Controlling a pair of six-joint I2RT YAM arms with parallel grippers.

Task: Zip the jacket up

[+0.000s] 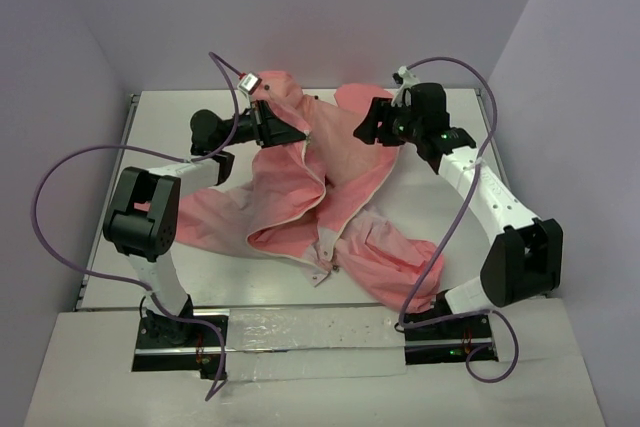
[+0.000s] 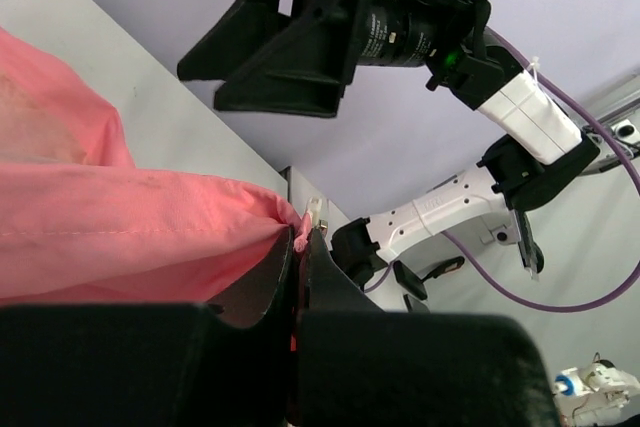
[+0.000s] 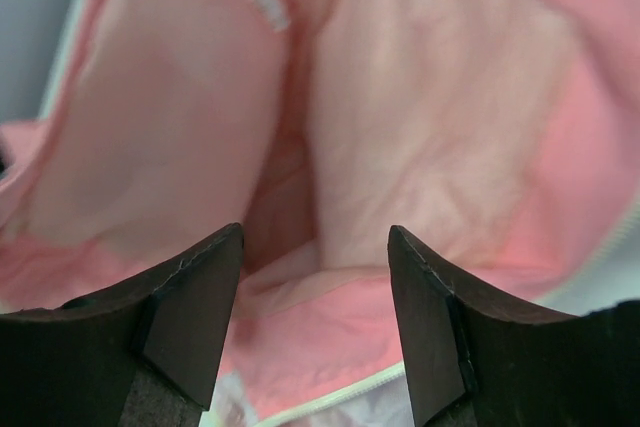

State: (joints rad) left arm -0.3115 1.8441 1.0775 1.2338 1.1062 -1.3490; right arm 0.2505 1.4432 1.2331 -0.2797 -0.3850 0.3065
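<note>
Jacket (image 1: 350, 187) lies open and crumpled across worktop middle, reaching toward left edge and near right corner. Left gripper (image 2: 303, 239) pressed together, pinching jacket's front edge near far edge. Right gripper (image 3: 315, 247) partly open, hovering over jacket's inside, holding nothing.

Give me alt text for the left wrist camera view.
The left pincer is shut on the edge of a pink jacket over a pale table. Beyond it, the right pincer hangs open in the air.

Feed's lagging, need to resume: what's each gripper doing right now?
Left gripper: closed on the jacket edge.
Right gripper: open, holding nothing, over the jacket.
</note>
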